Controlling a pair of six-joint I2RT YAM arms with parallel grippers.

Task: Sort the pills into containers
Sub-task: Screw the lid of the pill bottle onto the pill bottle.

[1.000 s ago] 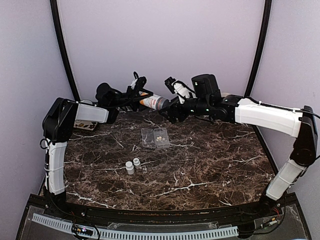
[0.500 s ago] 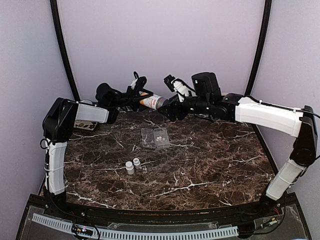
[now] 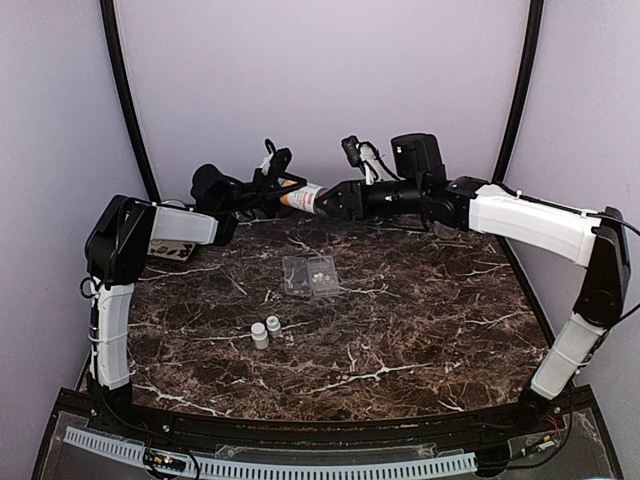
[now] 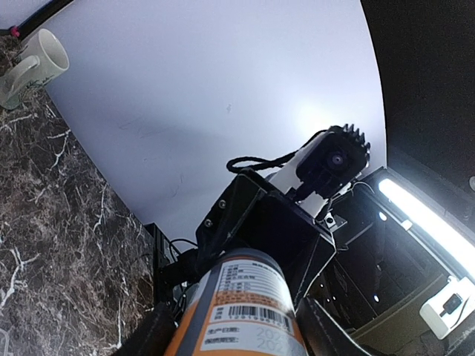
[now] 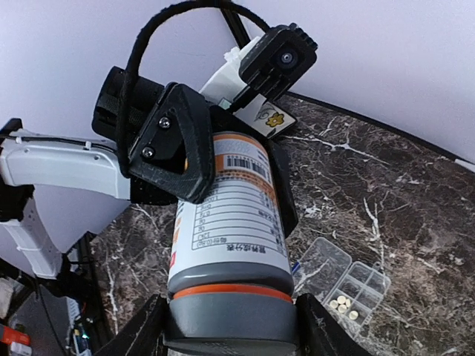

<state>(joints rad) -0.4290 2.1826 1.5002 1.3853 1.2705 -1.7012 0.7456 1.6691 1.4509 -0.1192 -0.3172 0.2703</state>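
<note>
At the far edge of the table, the orange bottle hangs in the air, lying roughly level between the 2 arms. The left fingers are clamped on its labelled body, 1 on each side, seen from the left wrist as dark shapes flanking the barcode label. The grey cap points toward the right arm, and the right fingers sit against both of its sides, closed on it as far as the right wrist view shows. From above, the 2 black wrists meet nose to nose over the bottle, with white forearms stretching back toward either side.

Nearer the middle of the table lies the pill box, flat and clear, well apart from the bottle and below it. Its lid is folded open beside the compartments. A few pills cluster in the compartments at 1 end of the box; whether they fill 1 compartment or 2 cannot be told. They show from above as pale dots.

Closer to the arm bases stand 2 small white bottles, upright and just beside each other, left of the table's middle. A white mug sits on the marble near the back wall in the left wrist view.
</note>
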